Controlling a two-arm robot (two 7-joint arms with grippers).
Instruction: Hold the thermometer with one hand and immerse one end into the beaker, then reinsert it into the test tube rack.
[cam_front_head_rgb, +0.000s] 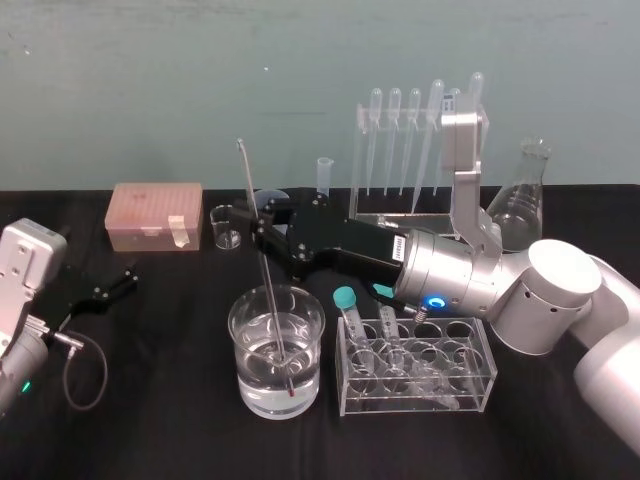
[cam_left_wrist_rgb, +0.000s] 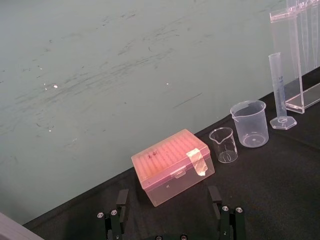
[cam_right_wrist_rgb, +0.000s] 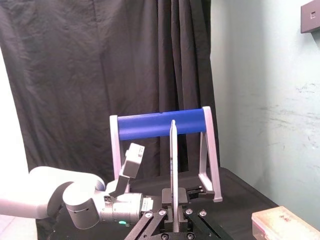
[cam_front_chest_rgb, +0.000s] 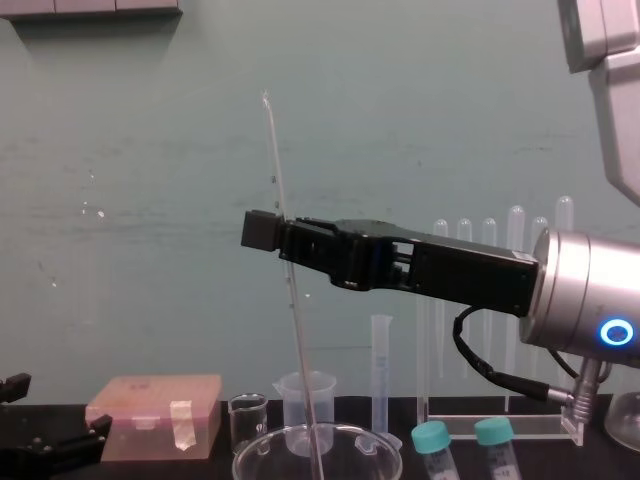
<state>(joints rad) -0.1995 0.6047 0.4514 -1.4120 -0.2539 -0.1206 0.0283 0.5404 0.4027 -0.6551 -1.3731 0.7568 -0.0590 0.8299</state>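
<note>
Long thin clear glass thermometer, tilted at frame centre, lower tip in wide clear glass beaker of water, clamped mid-length by black two-fingered right gripper. Parked at frame left, left gripper, fingers apart.

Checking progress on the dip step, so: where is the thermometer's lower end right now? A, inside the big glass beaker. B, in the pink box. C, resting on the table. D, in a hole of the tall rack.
A: the right gripper holds the thermometer tilted, its lower end down inside the beaker, near the bottom.
</note>
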